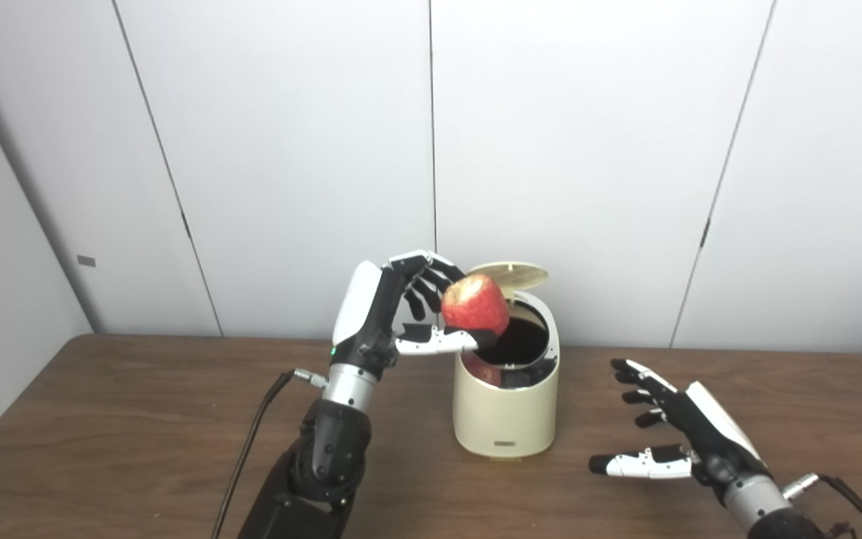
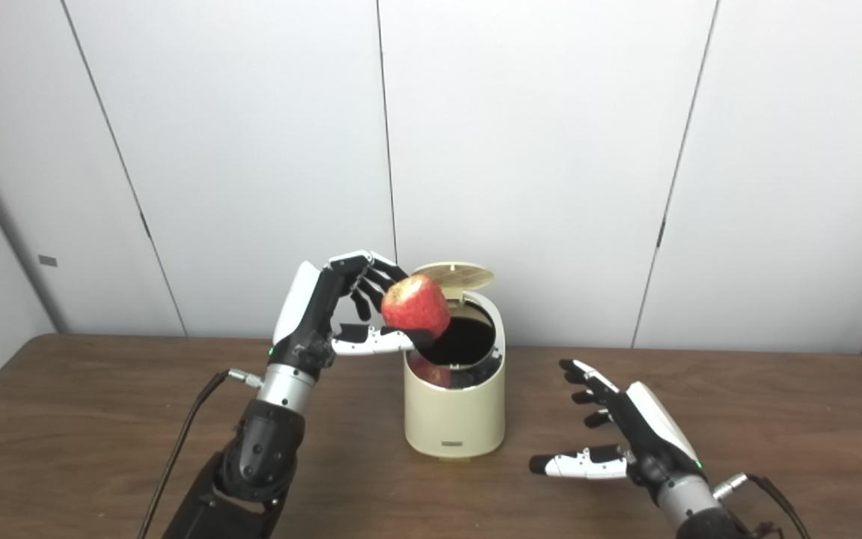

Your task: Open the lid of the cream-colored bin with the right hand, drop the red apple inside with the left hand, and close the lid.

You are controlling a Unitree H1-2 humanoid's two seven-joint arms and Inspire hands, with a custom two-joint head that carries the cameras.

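Red apple [image 1: 475, 305] pinched between left hand [image 1: 390, 311] fingers [image 1: 431, 271], thumb; above open bin [image 1: 506, 404]. Right hand [image 1: 682, 430] spread, empty.

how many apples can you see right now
1. One red apple is held by the left hand just above the open cream bin. The red patch inside the bin is the apple's reflection. More may be hidden deeper.
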